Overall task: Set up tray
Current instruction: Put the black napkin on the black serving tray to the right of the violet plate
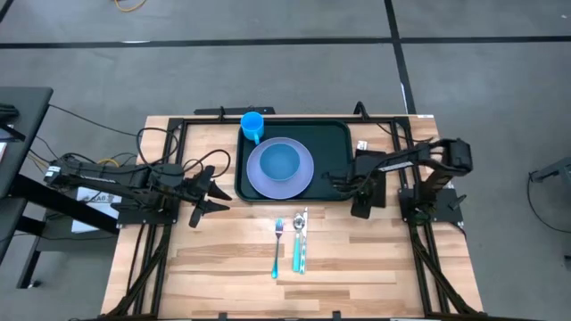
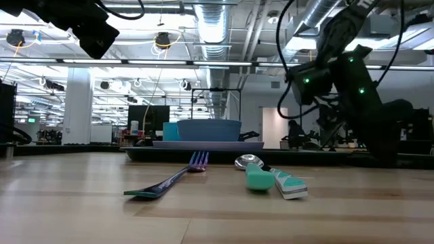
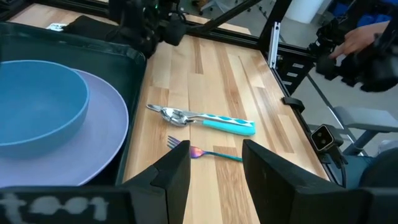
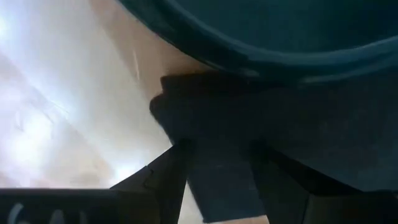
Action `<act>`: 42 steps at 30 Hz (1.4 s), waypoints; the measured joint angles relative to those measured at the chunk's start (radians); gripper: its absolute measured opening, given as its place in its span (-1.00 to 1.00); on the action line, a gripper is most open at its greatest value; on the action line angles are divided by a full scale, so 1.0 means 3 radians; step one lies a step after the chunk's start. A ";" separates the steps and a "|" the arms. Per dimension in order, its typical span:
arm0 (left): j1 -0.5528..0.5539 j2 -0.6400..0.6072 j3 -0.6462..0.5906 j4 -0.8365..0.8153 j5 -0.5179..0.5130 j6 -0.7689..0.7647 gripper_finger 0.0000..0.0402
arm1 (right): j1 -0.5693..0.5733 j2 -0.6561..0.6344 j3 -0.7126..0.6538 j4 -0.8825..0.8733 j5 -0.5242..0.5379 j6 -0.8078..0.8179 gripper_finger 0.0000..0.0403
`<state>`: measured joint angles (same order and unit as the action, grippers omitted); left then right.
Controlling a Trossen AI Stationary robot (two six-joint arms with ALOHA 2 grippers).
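Pale wooden table (image 1: 223, 259), seemingly plastic dark green tray (image 1: 335, 134), shiny metal spoon (image 1: 301, 239) with turquoise handle.

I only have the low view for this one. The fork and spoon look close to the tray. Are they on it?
Observer: No. From above, the fork and spoon lie side by side on bare wood, clear of the tray.
Operator: Where is the left hand?
Observer: The left hand is beside the tray's left edge, open and empty.
Operator: And the right hand?
Observer: The right hand is at the tray's right rim.
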<state>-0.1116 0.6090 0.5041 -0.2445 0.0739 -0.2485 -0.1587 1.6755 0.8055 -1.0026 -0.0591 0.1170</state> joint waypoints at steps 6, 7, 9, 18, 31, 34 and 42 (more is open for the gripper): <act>0.0000 -0.0001 0.0000 0.0001 0.0001 0.0001 -0.34 | -0.0074 0.0344 0.0077 -0.0026 -0.0149 -0.0081 -0.16; 0.0000 -0.0001 0.0000 0.0001 0.0000 0.0001 -0.34 | -0.0075 0.0362 0.0099 -0.0047 -0.0160 -0.0113 -0.16; 0.0000 -0.0001 -0.0001 0.0003 0.0000 0.0001 -0.34 | -0.0073 0.0368 0.0146 -0.0088 -0.0160 -0.0130 -0.19; -0.0001 -0.0001 -0.0001 0.0002 0.0000 0.0000 -0.34 | -0.0059 0.0320 0.0203 0.0003 -0.0295 -0.0100 -0.79; 0.0000 -0.0001 -0.0001 0.0007 0.0002 -0.0003 -0.34 | 0.0056 0.0028 0.0241 -0.0426 -0.0754 0.0073 -0.98; 0.0000 -0.0001 0.0000 0.0014 0.0001 -0.0003 -0.34 | 0.0158 -0.0137 0.0325 -0.0672 -0.0832 0.0113 -0.99; 0.0000 -0.0001 0.0000 0.0015 0.0000 -0.0003 -0.34 | 0.0439 -0.0546 0.1071 -0.1567 -0.0658 0.0477 -0.99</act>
<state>-0.1116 0.6086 0.5041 -0.2401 0.0738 -0.2493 -0.0270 1.5119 1.1266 -1.4728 -0.2566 0.2602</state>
